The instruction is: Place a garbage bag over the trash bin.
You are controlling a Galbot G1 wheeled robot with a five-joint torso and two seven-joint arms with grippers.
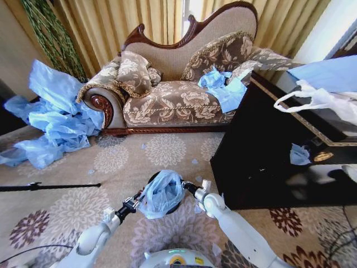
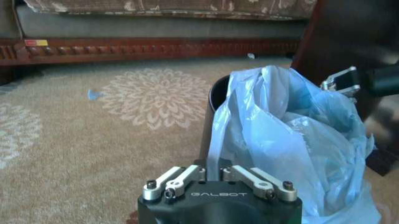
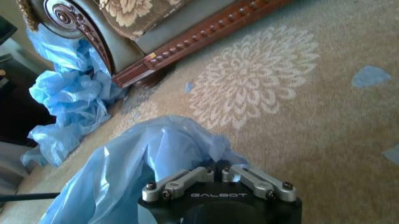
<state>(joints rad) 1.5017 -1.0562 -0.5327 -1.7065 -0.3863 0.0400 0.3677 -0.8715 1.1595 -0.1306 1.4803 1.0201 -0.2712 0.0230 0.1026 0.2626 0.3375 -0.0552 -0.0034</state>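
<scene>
The small black trash bin [image 1: 176, 205] stands on the flowered rug just in front of me, and its dark rim [image 2: 218, 93] shows in the left wrist view. The light blue garbage bag [image 1: 162, 192] is bunched over its top and billows above the opening [image 2: 293, 140]. My left gripper [image 1: 135, 200] is at the bin's left side, closing on the bag's edge [image 2: 212, 170]. My right gripper [image 1: 189, 187] is at the bin's right side, shut on the other edge [image 3: 217, 169]. The bag [image 3: 143, 163] trails from it.
A carved chaise sofa [image 1: 178, 95] stands ahead with blue bags [image 1: 223, 86] on its seat. A heap of blue bags [image 1: 56, 120] lies at its left end. A dark cabinet [image 1: 268, 162] at the right carries a white bag [image 1: 318, 100]. A black rod [image 1: 50, 186] lies on the rug.
</scene>
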